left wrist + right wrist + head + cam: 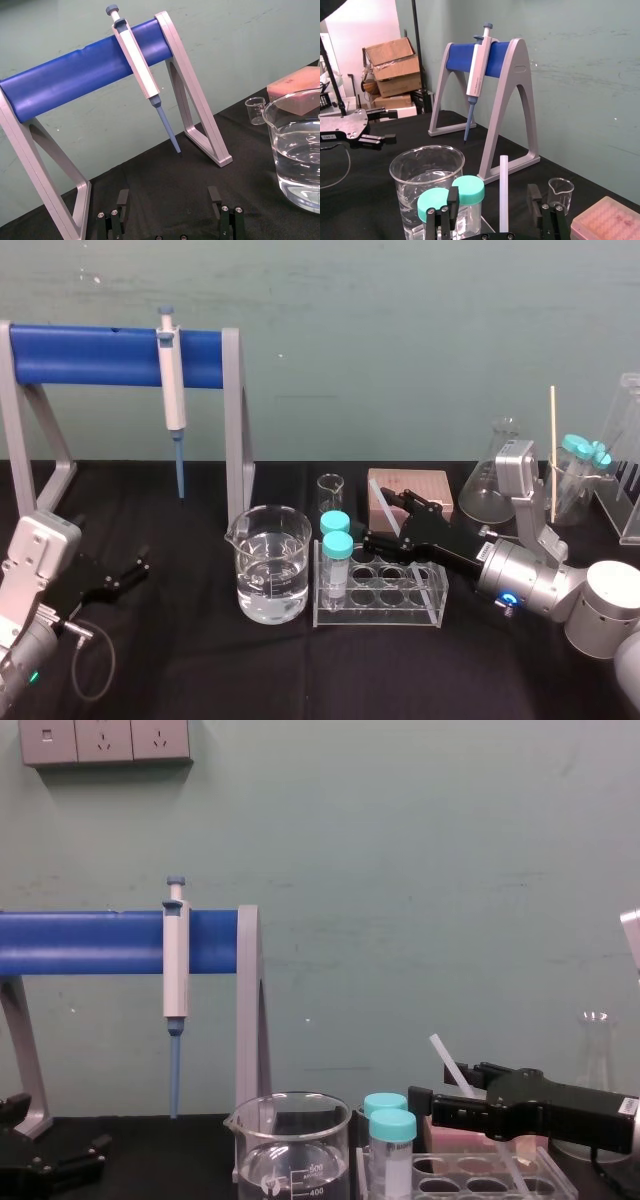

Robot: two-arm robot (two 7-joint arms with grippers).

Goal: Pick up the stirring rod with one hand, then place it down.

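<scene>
Nearest the right wrist camera stand the two black fingers of the right pincer (494, 195), spread wide, with the stirring rod (503, 190) rising in the gap between them and neither finger seen to touch it; so the pincer brackets the rod but has nothing clamped. The rod sits over the clear tube rack (430, 605), just beside the two teal-capped tubes (337, 560) and near the water-filled beaker (270, 570). From the chest view its long axis is a steep diagonal, nearer upright than flat: the upper end leans toward the robot's left, and the lower end runs down toward the rack, where I cannot tell what it rests on. I judge the step in hand to be the grasp. To do it well, keep the rod centred, close both fingers evenly and gently, since thin glass-like stock may slip or snap, then draw it out along its own slant rather than levering it against the rack or knocking the tubes. The left pincer (167, 205) lies parked on the table (200, 670) at the robot's left, fingers apart and empty.
</scene>
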